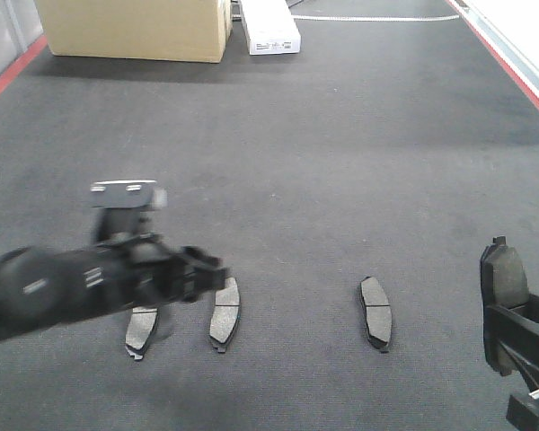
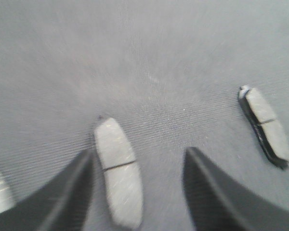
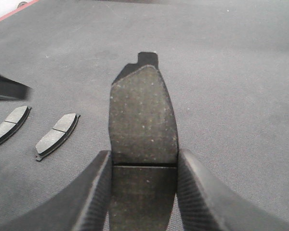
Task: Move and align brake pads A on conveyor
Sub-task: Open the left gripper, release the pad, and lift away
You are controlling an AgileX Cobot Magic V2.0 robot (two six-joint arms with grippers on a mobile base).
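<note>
- Brake pads A: three of them lie flat on the conveyor (image 1: 323,162) along the lower part of the front view, and the fourth is up in the air at the lower right.
- Far-left pad (image 1: 141,330) sits low left in the front view, half tucked under the dark arm, so its top end is hidden.
- Left end effector (image 1: 190,274) hovers right over the second pad (image 1: 225,313); in the left wrist view its two dark fingers (image 2: 62,192) stand wide apart with that pad (image 2: 118,171) between them, close against the left-hand finger, and nothing is gripped.
- That view is blurred, but the fingers do not touch the belt.
- Third pad (image 1: 375,312) lies alone, well apart to the right of the pair, long axis running roughly up the frame like the others.
- Right end effector (image 1: 512,346), lower right corner, is clamped on the fourth pad (image 1: 503,278); the right wrist view shows it (image 3: 143,125) pinched at its groove, far end pointing up the belt.
- To do this step well, I'd judge the carried pad should go down between the second pad and the lone pad, lowered flat and turned to match, at similar spacing.
- Release only once it rests on the felt, or it may tip or skew.
</note>
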